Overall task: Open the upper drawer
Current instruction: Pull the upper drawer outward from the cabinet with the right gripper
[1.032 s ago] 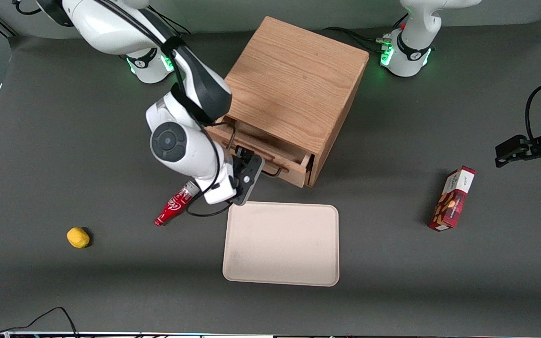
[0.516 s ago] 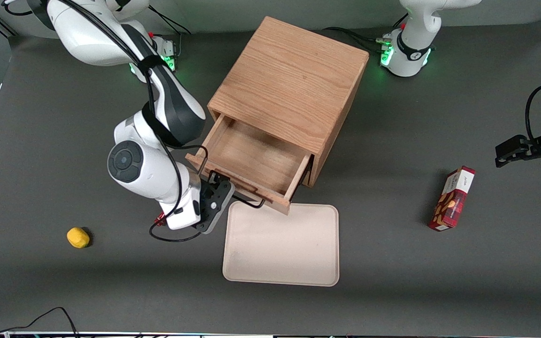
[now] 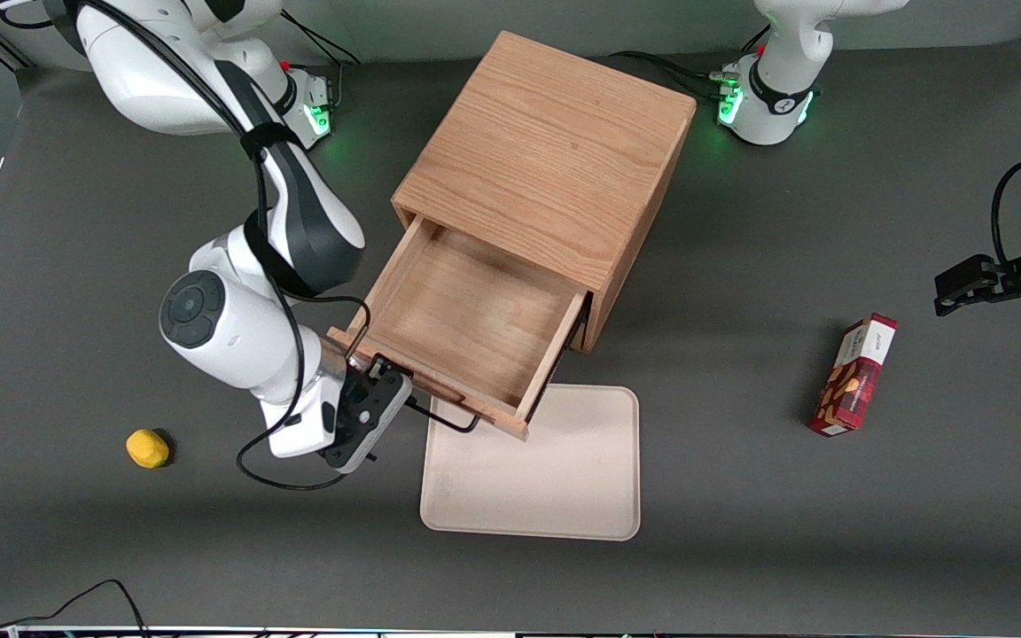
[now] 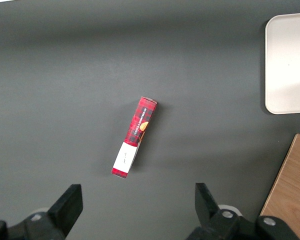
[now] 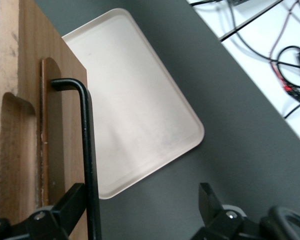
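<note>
The oak cabinet [image 3: 555,168] is my landmark, standing mid-tabletop [image 3: 741,532]. Its upper drawer [image 3: 462,323] is slid well out toward the front camera, the bare wooden floor open to view and its front panel overhanging the corner of the cream tray [image 3: 533,483] that lies in front of the cabinet.

My claw [image 3: 386,394] sits at the drawer's front, at the end of the black bar handle [image 5: 86,150] toward my working arm's end of the tabletop. From the wrist I see my fingers [image 5: 70,205] spread apart — one just beside the bar, the other well clear of it — so I am not clamped on the handle; at most one finger hooks it.

I judge the opening nearly done. To finish well I should pull straight along the drawer's own line out of the cabinet, not sideways, since I'm off-centre on the bar and a skewed pull could bind the drawer. I'd ease off before the drawer reaches its stop, then back away without snagging the bar.

A red snack box [image 3: 854,374] and a small yellow object [image 3: 147,447] lie well apart from the cabinet — neither is in my way.
</note>
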You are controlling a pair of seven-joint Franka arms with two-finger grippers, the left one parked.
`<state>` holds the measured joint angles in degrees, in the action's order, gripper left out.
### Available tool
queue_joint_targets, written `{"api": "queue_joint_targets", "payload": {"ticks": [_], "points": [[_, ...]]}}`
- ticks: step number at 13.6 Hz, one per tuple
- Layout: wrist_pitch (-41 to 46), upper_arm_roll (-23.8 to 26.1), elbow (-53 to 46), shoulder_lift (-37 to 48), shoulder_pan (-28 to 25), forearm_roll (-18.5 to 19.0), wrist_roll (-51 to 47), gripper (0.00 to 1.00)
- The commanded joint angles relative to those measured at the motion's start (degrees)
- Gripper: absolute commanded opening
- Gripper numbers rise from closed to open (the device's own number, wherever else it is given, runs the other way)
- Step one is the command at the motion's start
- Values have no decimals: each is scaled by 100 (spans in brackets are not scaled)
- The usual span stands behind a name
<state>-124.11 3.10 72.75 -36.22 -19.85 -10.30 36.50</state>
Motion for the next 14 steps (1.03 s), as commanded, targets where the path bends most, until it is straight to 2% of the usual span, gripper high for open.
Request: {"api": "queue_joint_targets", "payload": {"ticks": [1, 5, 9, 12, 14], "points": [[-384, -3, -217, -201, 113, 64, 76, 100], [-517, -3, -331, -140, 210, 46, -29, 100], [-351, 76, -131, 421, 307, -42, -440, 100], [168, 42, 623, 1421, 342, 2, -1599, 100], [186, 24, 1501, 2221, 630, 55, -2267, 100]]}}
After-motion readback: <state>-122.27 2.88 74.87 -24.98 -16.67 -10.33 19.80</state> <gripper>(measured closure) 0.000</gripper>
